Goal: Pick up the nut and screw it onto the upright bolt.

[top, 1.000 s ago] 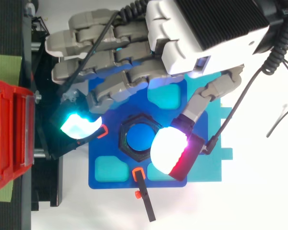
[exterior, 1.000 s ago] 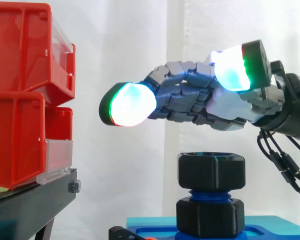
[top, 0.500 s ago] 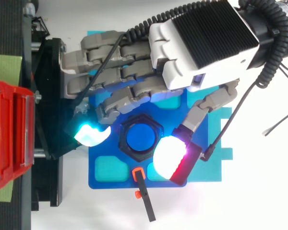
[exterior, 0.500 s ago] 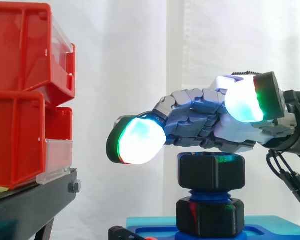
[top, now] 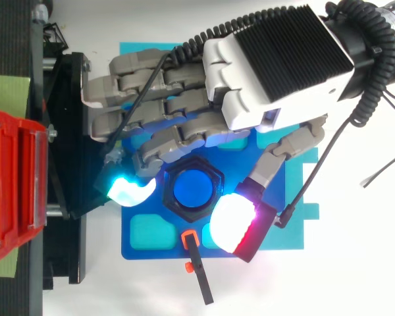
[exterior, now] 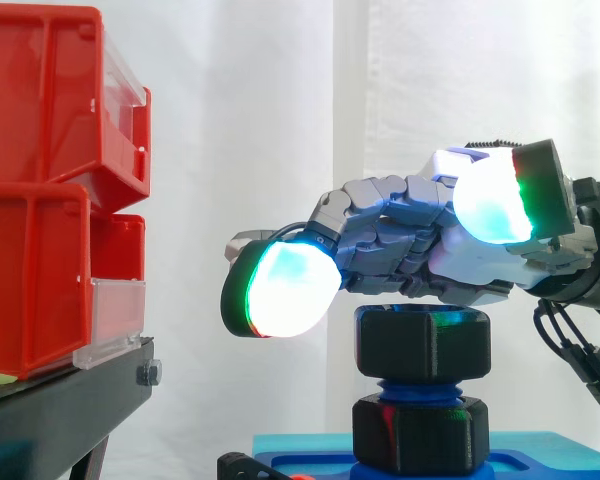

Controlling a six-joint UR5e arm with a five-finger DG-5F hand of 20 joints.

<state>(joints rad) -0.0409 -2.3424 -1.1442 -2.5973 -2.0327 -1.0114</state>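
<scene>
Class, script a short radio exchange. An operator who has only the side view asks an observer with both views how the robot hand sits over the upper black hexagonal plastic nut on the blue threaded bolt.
Operator: From the side, the hand sits right at the top of the upper black hexagonal plastic nut. Is the nut under the palm?
Observer: No. From above its top face shows, beside the fingers rather than under the palm.
Operator: Where are the glowing pads?
Observer: The cyan fingertip lies on one side of the nut, and the thumb's white-and-red pad on the other.
Operator: Is the bolt in the nut?
Observer: Yes, the blue bolt end shows in its hole.
</scene>
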